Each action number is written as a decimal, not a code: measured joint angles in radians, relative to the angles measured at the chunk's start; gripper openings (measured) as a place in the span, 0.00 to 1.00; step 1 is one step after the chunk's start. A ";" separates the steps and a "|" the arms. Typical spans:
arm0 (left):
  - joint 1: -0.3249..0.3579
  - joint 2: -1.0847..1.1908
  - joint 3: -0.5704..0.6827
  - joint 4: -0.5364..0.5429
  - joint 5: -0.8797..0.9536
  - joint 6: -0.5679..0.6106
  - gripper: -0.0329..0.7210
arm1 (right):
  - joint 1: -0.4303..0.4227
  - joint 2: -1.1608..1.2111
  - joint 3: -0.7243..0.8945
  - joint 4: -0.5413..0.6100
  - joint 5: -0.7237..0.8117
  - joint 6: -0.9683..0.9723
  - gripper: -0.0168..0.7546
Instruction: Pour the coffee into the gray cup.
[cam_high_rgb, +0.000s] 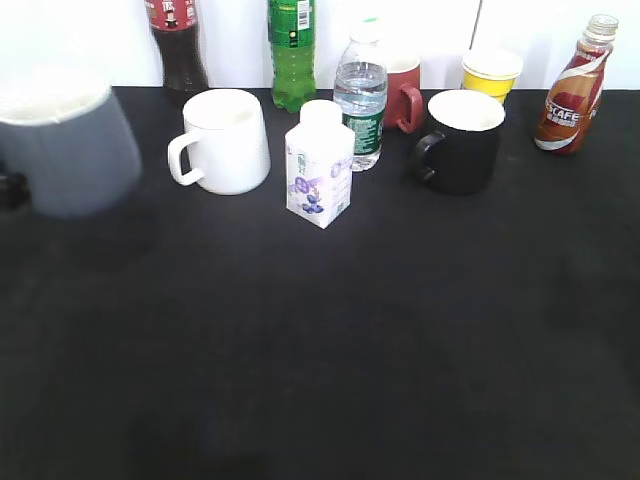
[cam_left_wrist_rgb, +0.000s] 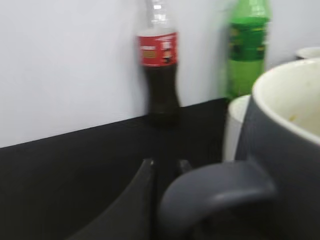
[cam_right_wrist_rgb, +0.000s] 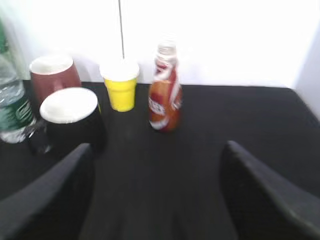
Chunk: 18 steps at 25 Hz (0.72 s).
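The gray cup (cam_high_rgb: 70, 150) is at the far left of the exterior view, blurred. In the left wrist view it fills the right side (cam_left_wrist_rgb: 287, 145), with its loop handle at my left gripper (cam_left_wrist_rgb: 165, 167), whose fingers are closed at the handle. The coffee (cam_high_rgb: 575, 95), a small bottle with a brown, red and white label, stands upright at the back right of the black table. It also shows in the right wrist view (cam_right_wrist_rgb: 165, 100), straight ahead of my right gripper (cam_right_wrist_rgb: 157, 150), which is open, empty and well short of it.
A white mug (cam_high_rgb: 225, 140), a white carton (cam_high_rgb: 320, 165), a water bottle (cam_high_rgb: 360, 105), a black mug (cam_high_rgb: 462, 140), a red mug (cam_high_rgb: 405, 95) and a yellow cup (cam_high_rgb: 491, 72) stand mid-back. A cola bottle (cam_high_rgb: 178, 45) and a green bottle (cam_high_rgb: 292, 50) stand by the wall.
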 joint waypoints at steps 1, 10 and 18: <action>-0.001 0.000 0.000 0.045 -0.011 -0.008 0.14 | 0.000 0.104 0.000 -0.005 -0.113 0.000 0.82; -0.122 -0.001 0.000 0.065 -0.017 -0.013 0.14 | 0.000 1.023 -0.068 0.106 -1.015 0.008 0.79; -0.128 -0.001 0.000 0.064 -0.017 -0.013 0.14 | -0.001 1.351 -0.393 0.159 -1.019 -0.028 0.83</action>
